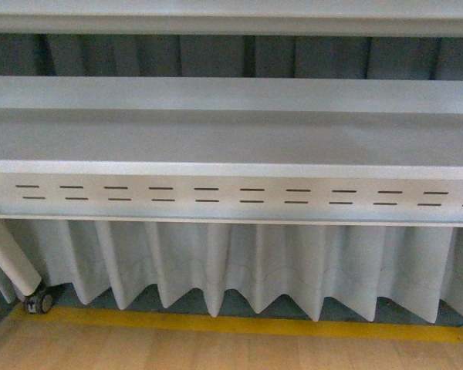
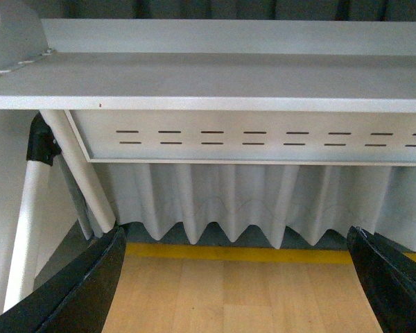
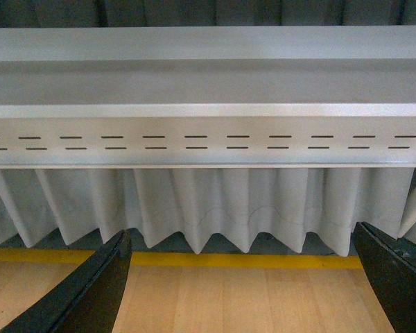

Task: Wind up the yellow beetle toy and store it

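The yellow beetle toy is out of view in every frame. In the left wrist view my left gripper (image 2: 236, 277) is open, its two black fingers (image 2: 90, 284) spread wide with only the wooden surface (image 2: 236, 291) between them. My right gripper (image 3: 239, 281) is likewise open in the right wrist view, black fingers (image 3: 90, 291) far apart and nothing between them. Neither arm shows in the front view.
Ahead stands a grey metal shelf (image 1: 231, 139) with a slotted front panel (image 1: 231, 196) and a white pleated curtain (image 1: 239, 266) below. A yellow strip (image 1: 239, 324) edges the wooden surface (image 1: 216, 351). White frame legs (image 2: 28, 222) and a castor wheel (image 1: 40, 302) stand at the left.
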Controlling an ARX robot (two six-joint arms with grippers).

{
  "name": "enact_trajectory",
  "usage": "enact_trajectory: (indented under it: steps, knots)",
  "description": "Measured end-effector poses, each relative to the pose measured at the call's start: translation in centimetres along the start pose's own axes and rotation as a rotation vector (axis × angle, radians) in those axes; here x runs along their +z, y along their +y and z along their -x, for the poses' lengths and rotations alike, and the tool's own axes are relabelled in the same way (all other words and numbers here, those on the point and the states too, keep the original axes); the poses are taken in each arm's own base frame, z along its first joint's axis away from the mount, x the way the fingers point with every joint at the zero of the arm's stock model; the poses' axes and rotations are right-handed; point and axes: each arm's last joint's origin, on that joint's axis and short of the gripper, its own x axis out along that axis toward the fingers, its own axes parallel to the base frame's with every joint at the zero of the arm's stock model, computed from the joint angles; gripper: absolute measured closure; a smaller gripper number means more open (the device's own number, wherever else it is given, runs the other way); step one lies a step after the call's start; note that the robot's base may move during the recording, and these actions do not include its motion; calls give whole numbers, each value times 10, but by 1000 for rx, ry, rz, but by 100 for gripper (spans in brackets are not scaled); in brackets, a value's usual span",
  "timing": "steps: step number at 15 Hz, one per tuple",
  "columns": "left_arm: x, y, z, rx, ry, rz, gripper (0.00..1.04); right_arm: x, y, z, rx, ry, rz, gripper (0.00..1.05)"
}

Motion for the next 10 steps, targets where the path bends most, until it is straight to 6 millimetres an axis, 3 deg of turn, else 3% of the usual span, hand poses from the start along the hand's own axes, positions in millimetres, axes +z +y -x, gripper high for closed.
enact_trajectory:
  steps: [10]
  knots:
    - [0,0,0,0,0,0,7,0,0,0,0,0,0,7]
